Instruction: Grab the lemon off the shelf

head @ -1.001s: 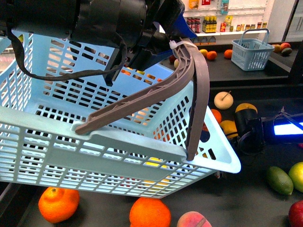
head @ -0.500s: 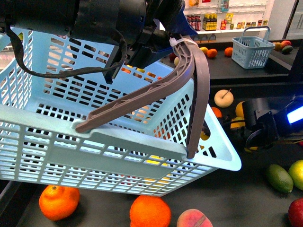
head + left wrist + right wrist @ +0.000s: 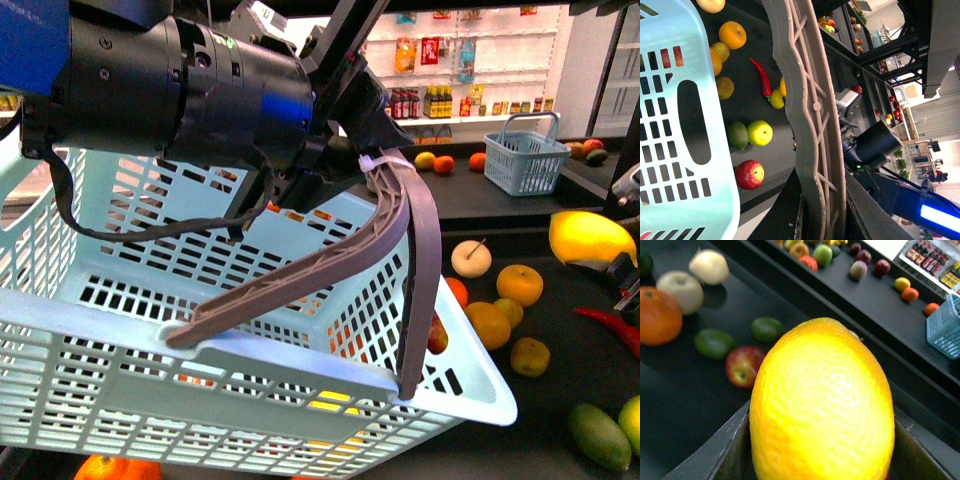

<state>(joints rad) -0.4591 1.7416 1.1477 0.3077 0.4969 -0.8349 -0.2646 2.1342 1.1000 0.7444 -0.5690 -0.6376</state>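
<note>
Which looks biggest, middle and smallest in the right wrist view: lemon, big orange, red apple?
First lemon, though nearest the camera, so its true rank is unsure; then big orange; then red apple.

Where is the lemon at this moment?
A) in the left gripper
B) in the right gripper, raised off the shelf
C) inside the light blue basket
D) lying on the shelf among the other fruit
B: the lemon sits clamped in the right gripper, well above the shelf and its fruit.
</note>
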